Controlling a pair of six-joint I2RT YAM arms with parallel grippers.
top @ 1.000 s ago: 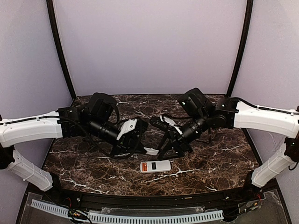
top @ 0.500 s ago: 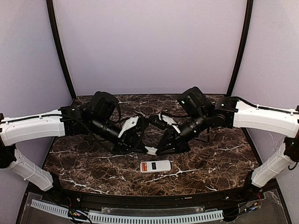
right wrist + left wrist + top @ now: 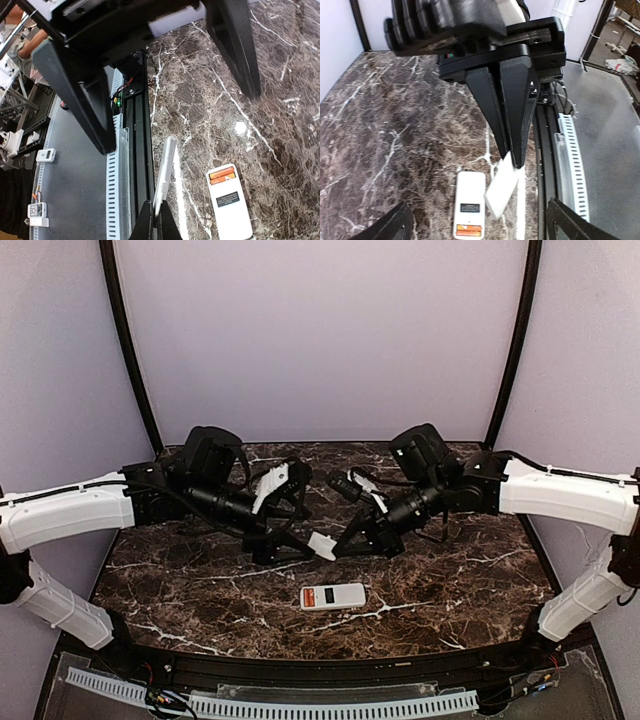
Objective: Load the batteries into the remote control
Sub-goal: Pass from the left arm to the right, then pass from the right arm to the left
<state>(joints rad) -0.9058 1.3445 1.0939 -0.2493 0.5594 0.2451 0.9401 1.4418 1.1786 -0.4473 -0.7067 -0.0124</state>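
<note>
The left jaws stand wide apart and hold nothing, just left of the cover [image 3: 322, 545], a thin white plate on which the right jaws are clamped. The remote control [image 3: 333, 596] lies back-up on the desk [image 3: 180, 580], below the cover and toward the near edge. Its long axis runs left-right, with the batteries [image 3: 222, 174] seated at its left end, so the cover probably has to travel down and nearward.

The remote control [image 3: 333, 597] lies on the tabletop [image 3: 450, 580] near its front edge, midway between the 2 arms. The 2 batteries [image 3: 222, 176] sit side by side in a recess at 1 end. Just behind and above it, off the tabletop, a cover plate [image 3: 322, 545] hangs pinched in the fingers of the right gripper [image 3: 338, 550]. The left gripper [image 3: 285, 543] sits just left of the plate, not touching it.
</note>
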